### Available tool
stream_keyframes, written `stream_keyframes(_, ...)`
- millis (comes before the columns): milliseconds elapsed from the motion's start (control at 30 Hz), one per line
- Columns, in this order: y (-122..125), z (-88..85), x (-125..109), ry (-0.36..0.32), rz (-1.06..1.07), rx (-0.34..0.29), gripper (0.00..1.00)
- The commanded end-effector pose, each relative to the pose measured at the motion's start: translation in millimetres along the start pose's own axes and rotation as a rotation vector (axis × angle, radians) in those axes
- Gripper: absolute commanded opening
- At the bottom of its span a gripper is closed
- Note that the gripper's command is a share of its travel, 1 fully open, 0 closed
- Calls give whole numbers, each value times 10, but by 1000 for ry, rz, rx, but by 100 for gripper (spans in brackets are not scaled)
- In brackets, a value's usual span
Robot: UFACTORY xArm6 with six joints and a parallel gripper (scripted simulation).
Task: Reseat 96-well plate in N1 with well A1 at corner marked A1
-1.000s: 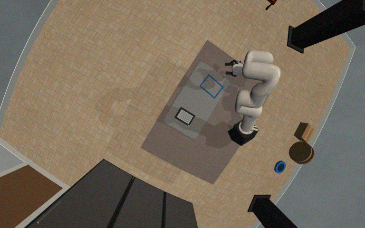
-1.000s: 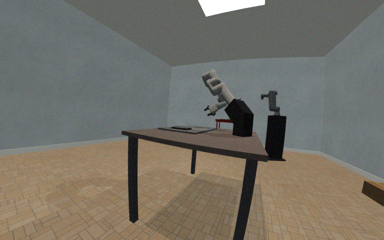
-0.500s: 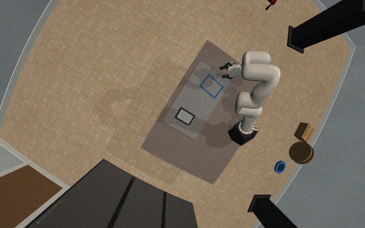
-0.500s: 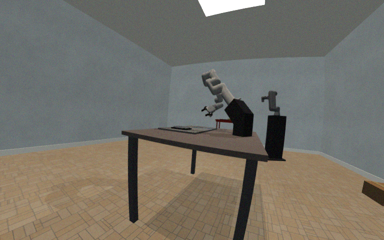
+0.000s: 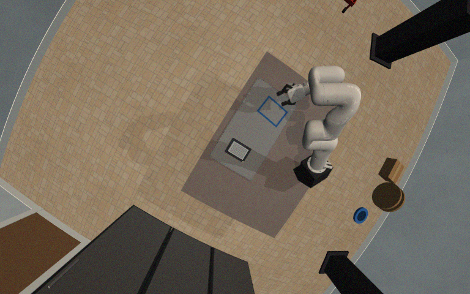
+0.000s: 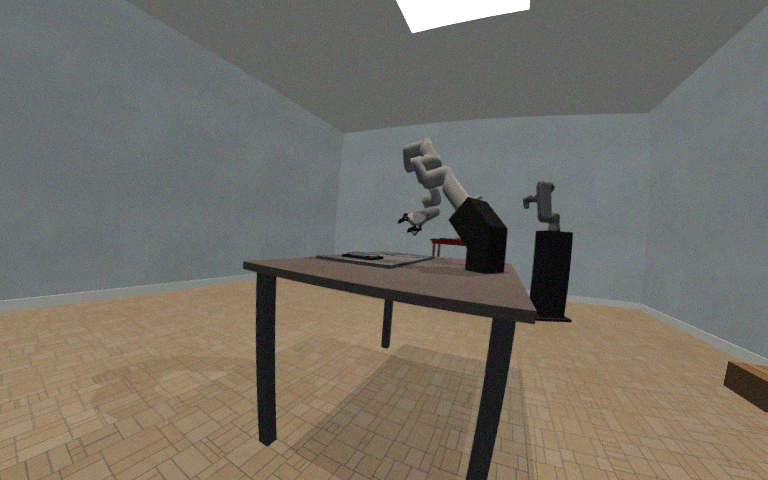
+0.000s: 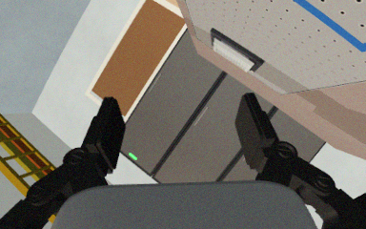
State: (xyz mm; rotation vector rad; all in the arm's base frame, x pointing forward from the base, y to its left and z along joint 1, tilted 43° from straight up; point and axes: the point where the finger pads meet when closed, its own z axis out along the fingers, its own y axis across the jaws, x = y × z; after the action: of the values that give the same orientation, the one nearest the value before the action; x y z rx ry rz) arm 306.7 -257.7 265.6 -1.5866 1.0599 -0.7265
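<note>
The white 96-well plate (image 5: 238, 149) sits in the dark nest N1 on the grey deck. It also shows in the wrist view (image 7: 232, 53) as a small white slab in a dark frame, far off. The blue taped outline B1 (image 5: 272, 111) lies on the deck between the nest and my gripper, and its edge shows in the wrist view (image 7: 329, 21). My gripper (image 5: 284, 94) is open and empty, high above the deck's far end just past B1. In the side view the gripper (image 6: 408, 221) hangs well above the table. Its two black fingers stand wide apart with nothing between them.
The arm's black base (image 5: 311, 173) stands on the table beside the deck. A second arm on a black pedestal (image 6: 550, 271) stands behind the table. A brown box (image 5: 391, 169), a round stool (image 5: 388, 196) and a blue bowl (image 5: 360, 215) are on the floor.
</note>
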Motion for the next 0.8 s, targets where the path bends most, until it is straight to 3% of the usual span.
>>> stream_keyframes(0,20,192,-137,-69,-3,-54,100)
stream_keyframes(67,21,201,-143,-69,-3,-54,100)
stream_keyframes(200,54,347,-276,-168,-15,-141,100)
stream_keyframes(333,67,410,-332,-169,-15,-142,100)
stream_keyframes(467,104,546,-474,-261,-35,-232,100)
stream_keyframes(600,115,586,-516,-261,-35,-232,100)
stream_keyframes(767,162,734,-690,-346,-63,-325,100)
